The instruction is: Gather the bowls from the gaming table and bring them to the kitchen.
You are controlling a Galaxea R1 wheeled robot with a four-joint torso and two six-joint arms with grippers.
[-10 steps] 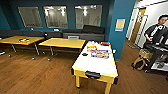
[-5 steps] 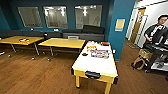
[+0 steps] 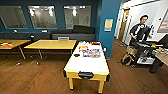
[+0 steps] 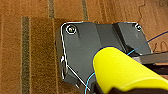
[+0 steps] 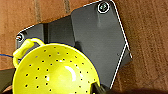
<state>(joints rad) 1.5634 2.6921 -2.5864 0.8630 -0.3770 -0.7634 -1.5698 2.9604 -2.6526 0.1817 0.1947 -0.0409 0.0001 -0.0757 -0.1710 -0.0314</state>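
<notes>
Far left, a yellow-topped wooden table (image 3: 10,43) carries a small red item; just right of it stands a second yellow-topped table on thin metal legs (image 3: 51,45); both sit before a dark blue wall with three glazed panels (image 3: 42,17). Centre, the long white-topped gaming table with light wood edge (image 3: 86,63) runs near to far over the brown wood floor (image 3: 32,77); colourful flat game boxes (image 3: 91,52) lie at its far end, a small dark object (image 3: 76,55) just left of them; bowls on it cannot be made out. Far right, a person in dark clothing (image 3: 140,31) stands at a control rig. Left wrist view: a rounded yellow object (image 4: 120,68) shows large over the dark grey robot base; left tool state cannot be told. Right wrist view: a yellow perforated bowl with a loop handle (image 5: 53,71) shows large; right tool state cannot be told.
</notes>
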